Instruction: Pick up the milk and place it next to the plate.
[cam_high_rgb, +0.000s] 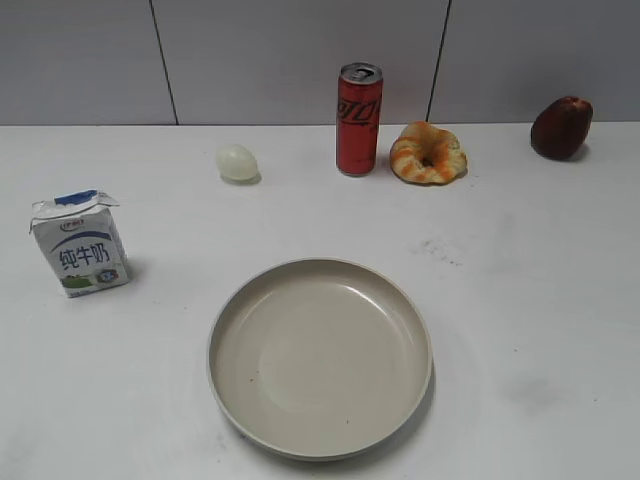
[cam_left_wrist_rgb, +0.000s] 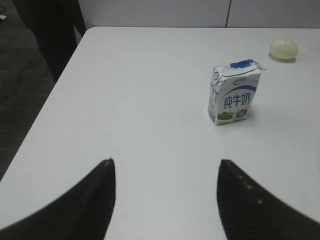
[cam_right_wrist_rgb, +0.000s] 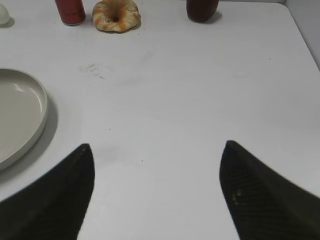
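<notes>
Ahead and slightly right of the left end effector (cam_left_wrist_rgb: 165, 172), whose jaws are spread and empty, the milk carton (cam_left_wrist_rgb: 233, 93) stands upright on the table (cam_left_wrist_rgb: 150, 75), well apart from the beige plate (cam_high_rgb: 320, 357). Best approach: advance low, straddle the carton's narrow sides below the folded blue top, and squeeze gently. Equally spread and empty, the right end effector (cam_right_wrist_rgb: 157, 155) has the plate's rim at its left.

Even, bright overhead light; short soft shadows fall right of the milk (cam_high_rgb: 79, 243) on the surface (cam_high_rgb: 520, 300). Wrist views slightly soft; mild glare inside the plate (cam_high_rgb: 320, 357).
</notes>
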